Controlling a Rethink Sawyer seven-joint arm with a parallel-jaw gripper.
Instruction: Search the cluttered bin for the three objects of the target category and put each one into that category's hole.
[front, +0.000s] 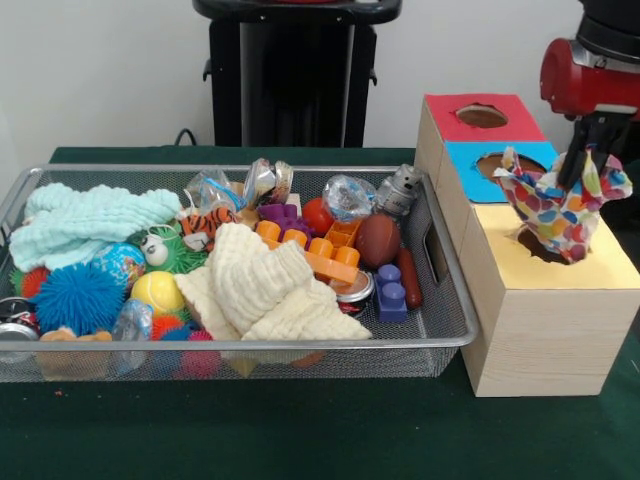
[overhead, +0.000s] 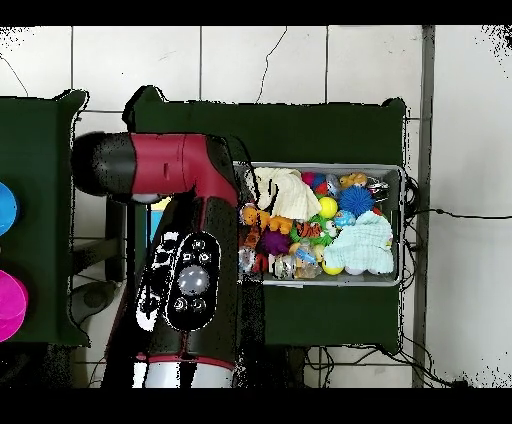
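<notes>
You had the front camera set low and close, facing across the worktop (front: 300, 430) at the wire bin (front: 440, 300). Your overhead camera looked straight down from higher; both views shared that bin (overhead: 400, 225).

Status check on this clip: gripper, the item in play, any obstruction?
Gripper over the yellow hole, shut on spotted cloth. Cloth's lower end at the hole, not yet released. Nothing blocking the box; wire bin full of clutter.
</notes>
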